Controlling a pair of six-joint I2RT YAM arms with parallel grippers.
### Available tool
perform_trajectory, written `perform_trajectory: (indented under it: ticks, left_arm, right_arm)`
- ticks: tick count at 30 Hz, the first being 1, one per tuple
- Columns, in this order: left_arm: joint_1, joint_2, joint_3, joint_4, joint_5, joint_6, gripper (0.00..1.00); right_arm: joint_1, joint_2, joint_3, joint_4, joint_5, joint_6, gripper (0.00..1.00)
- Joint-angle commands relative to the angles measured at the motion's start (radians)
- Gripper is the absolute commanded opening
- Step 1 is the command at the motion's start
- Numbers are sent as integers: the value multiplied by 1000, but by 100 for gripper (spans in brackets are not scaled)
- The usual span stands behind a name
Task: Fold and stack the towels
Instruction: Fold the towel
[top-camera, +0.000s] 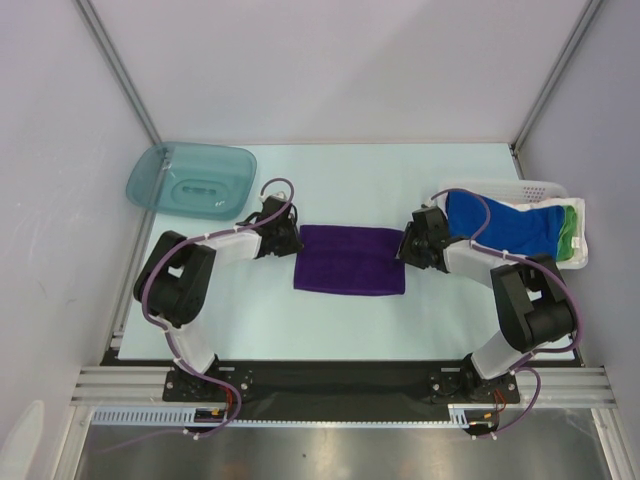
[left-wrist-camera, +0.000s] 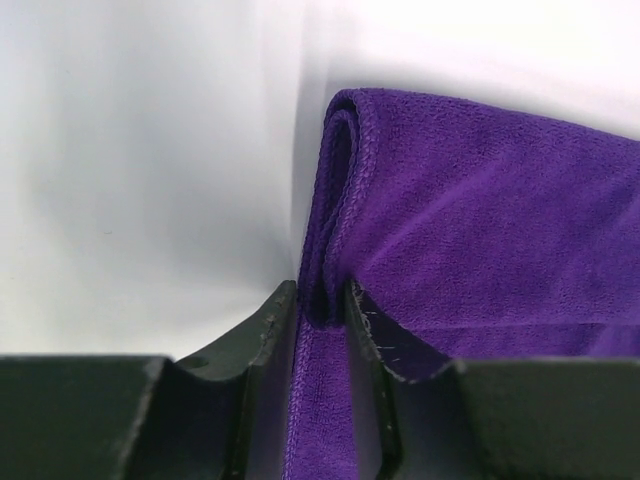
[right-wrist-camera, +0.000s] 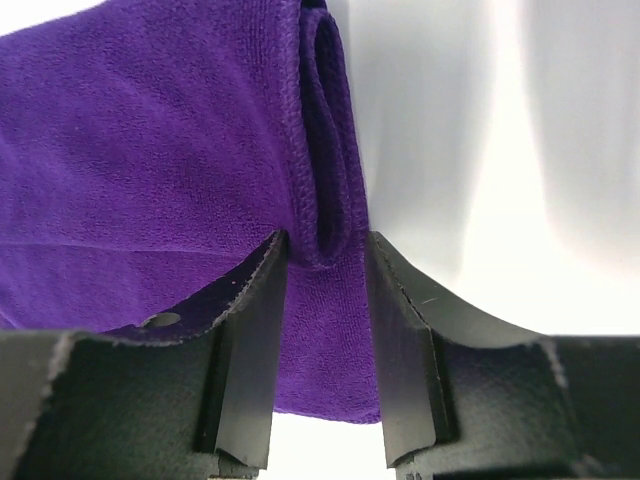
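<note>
While the folded purple towel (top-camera: 350, 260) lay mid-surface (top-camera: 400, 170), we had our left pincer (top-camera: 292, 240) pinched nearly closed on its nine o'clock edge and our right pincer (top-camera: 405, 245) part open around its three o'clock edge.

Table (top-camera: 380, 185), centre: folded towel (top-camera: 350, 260), lying flat. Left gripper (top-camera: 292, 240) at its left edge, right gripper (top-camera: 405, 246) at its right edge, each with the doubled edge between its jaws, the right jaws still part open. Far left corner: lid (top-camera: 190, 178), on the table. Far right: basket (top-camera: 500, 186), loose towels (top-camera: 505, 228) heaped inside.
</note>
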Motion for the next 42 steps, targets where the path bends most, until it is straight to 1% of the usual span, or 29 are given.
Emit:
perform_trajectory:
  ticks: [1,3,13,18,19,20,22,27,31,34,35,42]
  left_arm:
    - [4,5,-10,25,12,-24,30]
    - [4,6,-8,27,36,-23,29]
    - [5,11,24,7,44,-16,23]
    - [7,3,42,-18,32,-4,21]
    - [8,3,47,-22,32,-4,20]
    - [8,3,50,-27,32,2,20]
    - [8,3,58,-30,35,4,20]
    - [10,3,68,-41,36,14,21]
    - [10,6,77,-47,41,22,21]
    - [10,12,93,-62,47,33,23]
    - [10,12,94,-64,47,36,27]
    - [10,18,108,-73,50,42,26]
  right_arm:
    - [-2,3,-14,36,-8,15,42]
    - [-5,6,-16,36,-13,19,42]
    - [-25,-8,15,18,-16,11,38]
    - [-30,-9,24,15,-16,10,33]
    - [-30,-11,26,15,-16,10,30]
    - [-30,-9,26,13,-42,10,29]
    - [-30,-9,27,16,-44,11,26]
    - [-28,-8,41,13,-47,11,23]
    - [-28,-6,50,7,-48,11,17]
    - [-27,-3,52,5,-51,10,17]
    - [-27,-3,55,7,-51,11,17]
    - [-25,2,53,8,-53,11,14]
